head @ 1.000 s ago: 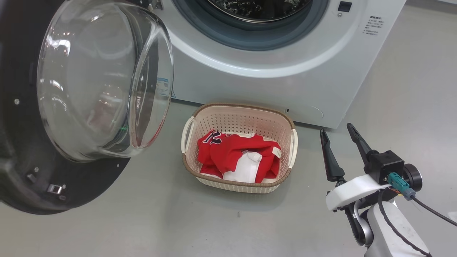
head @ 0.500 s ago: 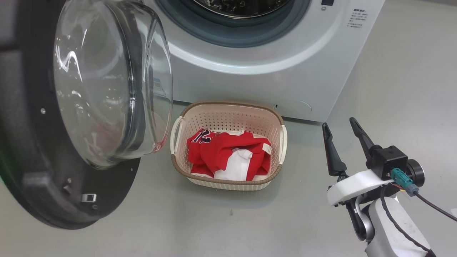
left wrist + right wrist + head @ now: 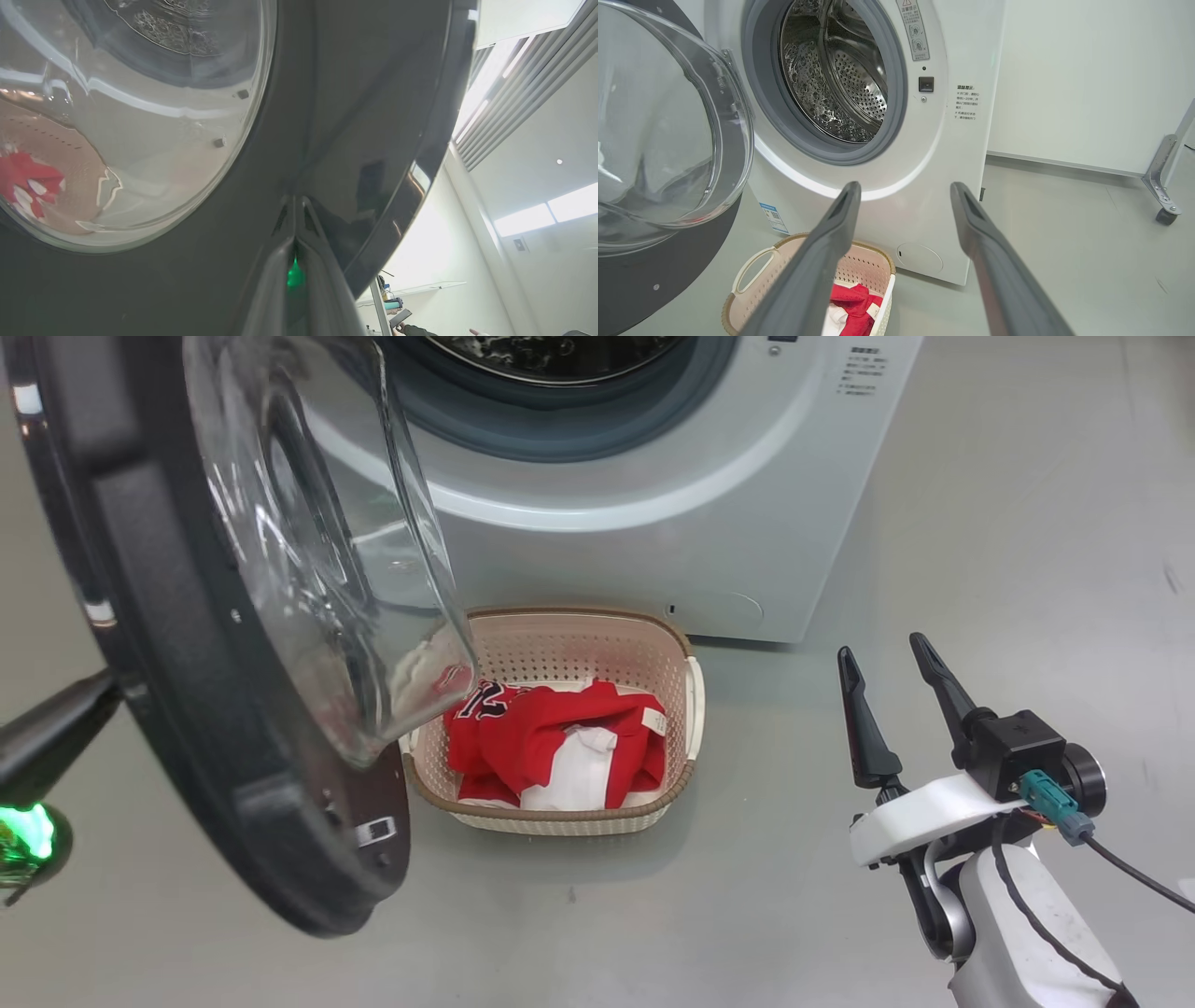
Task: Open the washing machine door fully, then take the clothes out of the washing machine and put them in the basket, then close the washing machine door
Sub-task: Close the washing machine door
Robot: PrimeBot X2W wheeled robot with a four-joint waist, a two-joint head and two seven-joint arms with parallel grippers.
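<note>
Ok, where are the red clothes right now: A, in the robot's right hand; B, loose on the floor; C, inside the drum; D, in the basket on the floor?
D: the clothes lie bunched inside the basket in front of the washing machine, whose drum is bare steel.

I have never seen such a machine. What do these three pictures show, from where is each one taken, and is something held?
This is a robot with two arms. One picture looks down from its head; the other two come from cameras on its wrists. On the floor stands a washing machine with its door open. Before it, the basket holds red clothes. The right gripper is open and empty. The left gripper is shut, its tips against the door's black outer side, clasping nothing.
</note>
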